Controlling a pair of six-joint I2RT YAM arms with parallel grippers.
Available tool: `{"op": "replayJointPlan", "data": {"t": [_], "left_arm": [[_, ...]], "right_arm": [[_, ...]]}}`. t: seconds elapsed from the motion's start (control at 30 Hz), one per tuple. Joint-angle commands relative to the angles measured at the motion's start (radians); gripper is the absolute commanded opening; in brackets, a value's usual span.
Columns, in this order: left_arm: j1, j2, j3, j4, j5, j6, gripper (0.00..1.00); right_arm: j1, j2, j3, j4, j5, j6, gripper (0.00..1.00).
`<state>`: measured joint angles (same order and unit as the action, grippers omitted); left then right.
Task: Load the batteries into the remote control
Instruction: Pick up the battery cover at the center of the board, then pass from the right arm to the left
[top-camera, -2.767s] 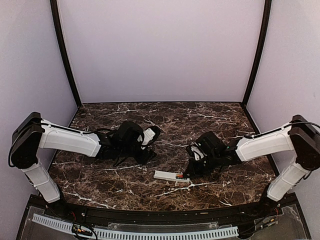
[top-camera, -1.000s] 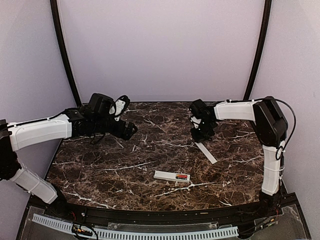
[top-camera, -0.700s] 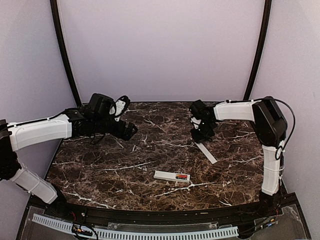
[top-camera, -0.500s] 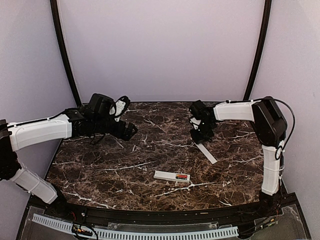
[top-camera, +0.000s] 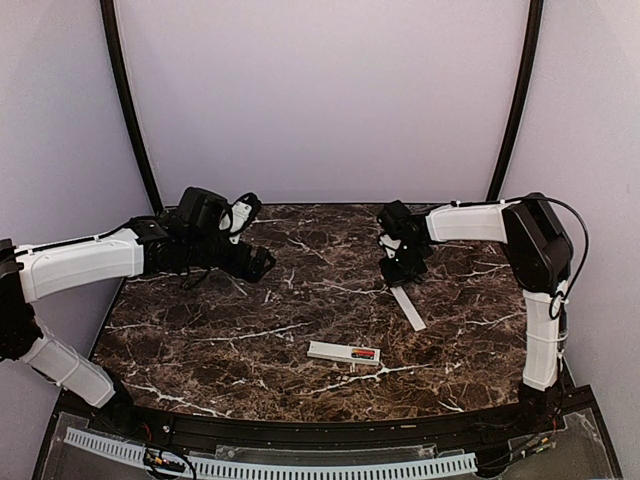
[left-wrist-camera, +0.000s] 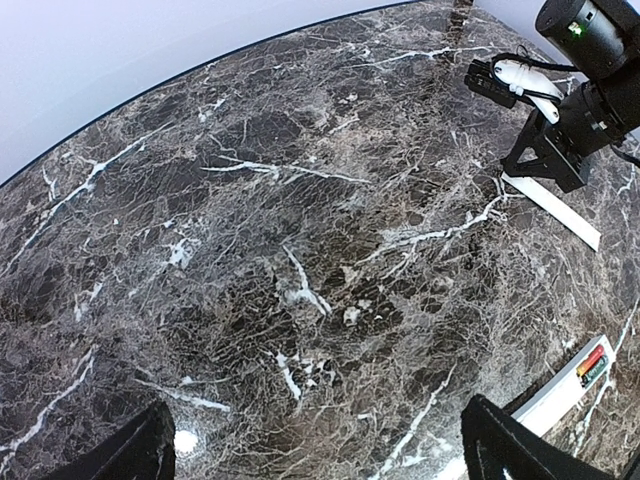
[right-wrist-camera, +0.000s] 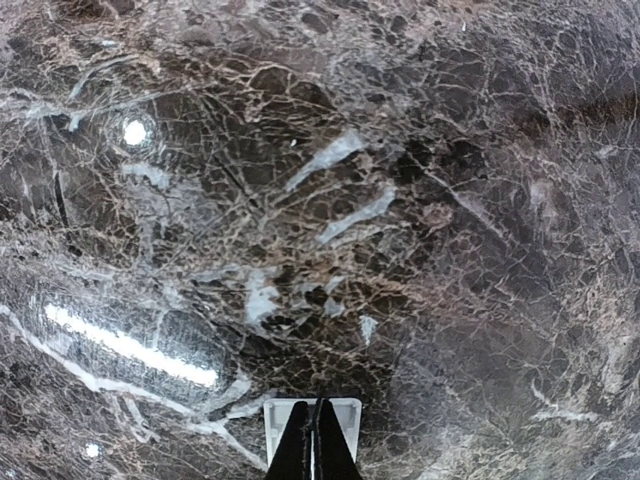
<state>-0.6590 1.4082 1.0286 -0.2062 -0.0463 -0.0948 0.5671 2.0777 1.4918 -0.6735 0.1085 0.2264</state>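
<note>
Left arm reaches in from the left side over the far-left part of the marble table (top-camera: 230, 330). The left gripper (top-camera: 258, 264) is spread wide and carries nothing; in the left wrist view its two dark fingers (left-wrist-camera: 135, 455) sit at the bottom corners with bare stone between them. Right arm is stretched toward the far right, and the right gripper (top-camera: 399, 272) points down at the far end of a thin pale-grey strip (top-camera: 409, 306) lying flat and angled toward the near edge. In the right wrist view the fingertips (right-wrist-camera: 300, 445) are pressed together with no gap and sit over the strip's white end. Whether they touch it I cannot tell; nothing is pinched between them. The remote control (top-camera: 335, 351) lies flat near the middle front of the table, well apart from both grippers. The batteries (top-camera: 364, 353) show at its right end as a small red-orange mark with a dark patch beside it, apparently seated in the remote, though too small to be sure.
</note>
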Motion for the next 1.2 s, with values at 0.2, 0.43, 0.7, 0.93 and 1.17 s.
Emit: {"op": "replayJointPlan", "data": {"t": [0.2, 0.43, 0.7, 0.93, 1.17], "left_arm": [[0.006, -0.015, 0.012, -0.011, 0.036, -0.009, 0.99], [0.000, 0.037, -0.053, 0.132, 0.190, -0.135, 0.94], [-0.160, 0.229, -0.076, 0.490, 0.240, -0.418, 0.93], [-0.223, 0.519, 0.050, 0.760, 0.354, -0.661, 0.98], [-0.245, 0.638, 0.169, 0.778, 0.394, -0.684, 0.97]], "right_arm": [[0.027, -0.092, -0.058, 0.034, -0.004, 0.038, 0.00], [0.071, -0.170, -0.125, 0.117, 0.001, 0.106, 0.00], [0.113, -0.230, -0.166, 0.169, -0.004, 0.171, 0.00], [0.124, -0.313, -0.210, 0.240, -0.055, 0.243, 0.00], [0.161, -0.379, -0.190, 0.245, -0.055, 0.264, 0.00]]}}
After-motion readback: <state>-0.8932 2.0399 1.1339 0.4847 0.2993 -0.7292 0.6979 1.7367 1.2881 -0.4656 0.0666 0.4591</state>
